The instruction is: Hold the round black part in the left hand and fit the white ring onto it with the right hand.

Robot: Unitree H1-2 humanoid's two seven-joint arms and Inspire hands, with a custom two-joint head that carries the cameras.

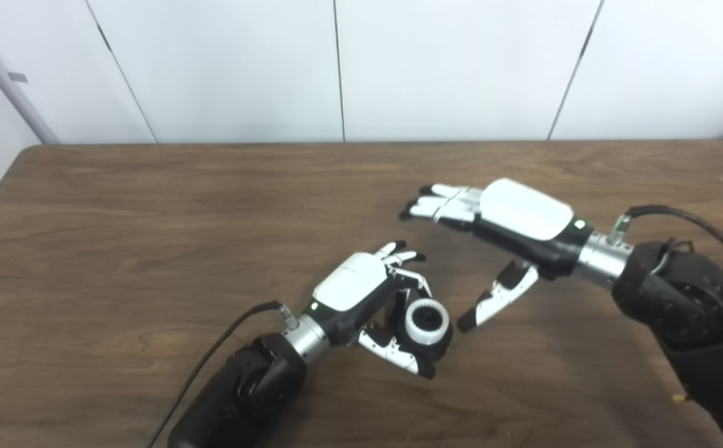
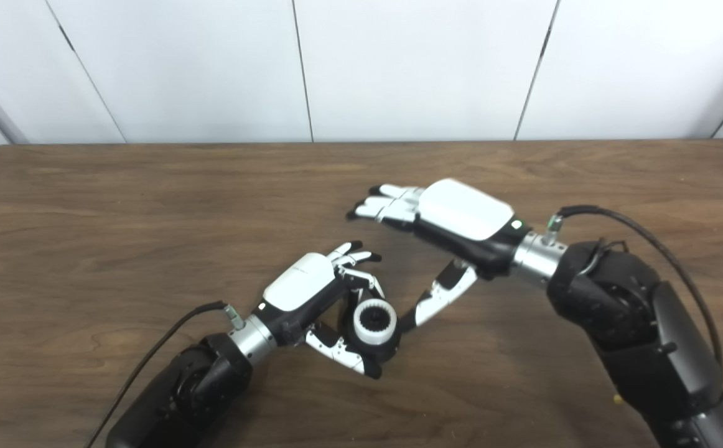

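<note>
My left hand [image 1: 368, 298] sits low over the wooden table [image 1: 150, 249], its fingers and thumb curled around the round black part [image 1: 431, 346]. The white ring [image 1: 427, 319] is seated on the top of that black part, its toothed dark centre facing up. My right hand [image 1: 498, 230] hovers to the upper right of it, open, fingers stretched toward the left and thumb pointing down toward the part without touching it. Nothing is between its fingers.
The brown table runs to a back edge under white wall panels [image 1: 336, 68]. A black cable [image 1: 212, 367] trails from the left wrist, and another loops over the right forearm [image 1: 685, 218].
</note>
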